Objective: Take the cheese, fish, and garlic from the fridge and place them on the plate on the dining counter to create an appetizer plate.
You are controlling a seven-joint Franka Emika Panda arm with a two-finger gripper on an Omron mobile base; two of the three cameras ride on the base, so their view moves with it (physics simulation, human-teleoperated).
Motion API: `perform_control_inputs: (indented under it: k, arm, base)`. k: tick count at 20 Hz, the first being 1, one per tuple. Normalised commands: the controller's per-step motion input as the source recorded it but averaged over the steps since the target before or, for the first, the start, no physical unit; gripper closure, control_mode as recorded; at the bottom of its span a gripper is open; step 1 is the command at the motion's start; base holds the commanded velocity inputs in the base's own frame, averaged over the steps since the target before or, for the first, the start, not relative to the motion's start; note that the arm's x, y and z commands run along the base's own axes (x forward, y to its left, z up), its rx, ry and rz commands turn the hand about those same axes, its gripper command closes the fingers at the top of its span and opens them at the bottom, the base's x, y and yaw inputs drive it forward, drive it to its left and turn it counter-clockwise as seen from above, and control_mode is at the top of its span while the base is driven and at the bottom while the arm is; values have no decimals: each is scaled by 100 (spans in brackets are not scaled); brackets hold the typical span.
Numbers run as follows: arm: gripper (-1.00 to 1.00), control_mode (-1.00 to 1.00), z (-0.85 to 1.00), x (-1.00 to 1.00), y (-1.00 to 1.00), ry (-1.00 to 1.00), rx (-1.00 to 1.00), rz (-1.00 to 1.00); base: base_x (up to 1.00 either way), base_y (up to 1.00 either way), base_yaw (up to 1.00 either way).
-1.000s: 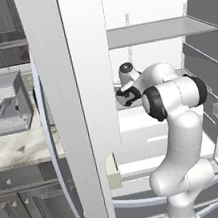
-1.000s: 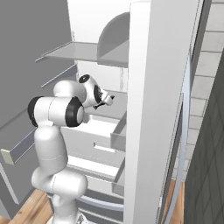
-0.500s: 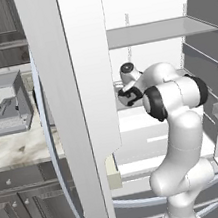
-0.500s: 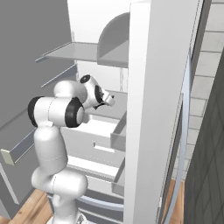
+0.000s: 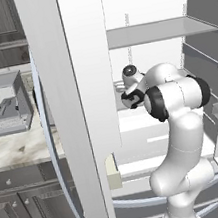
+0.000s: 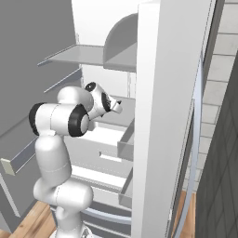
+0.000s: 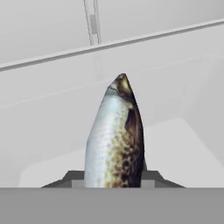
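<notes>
My hand clenched on fish inside fridge, just above middle shelf. Fish long axis runs straight ahead of fingertips, head outward. Next: withdraw backward.

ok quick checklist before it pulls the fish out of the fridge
1. Fish between the fingertips: ok, it rises right between them in the hand view.
2. Gripper shut on fish: ok, tips sit against its sides.
3. Fish lifted off the shelf: cannot tell.
4. Hand inside the fridge: ok, over the middle shelf.
5. Way out past the door bins: cannot tell, they sit close beside the hand.
</notes>
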Motion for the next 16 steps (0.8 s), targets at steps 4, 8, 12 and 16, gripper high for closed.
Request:
perform_control_inputs:
  k: [4, 8, 12, 16]
  arm:
    - [100, -100, 1, -38, 0, 1, 0, 0]
    - [100, -100, 11, -73, 0, 3, 0, 0]
    - [100, -100, 4, -90, 0, 4, 0, 0]
    - [100, -100, 29, -89, -15, 0, 4, 0]
  base:
    - [0, 0, 0]
    - [0, 0, 0]
    - [0, 0, 0]
    - [0, 0, 0]
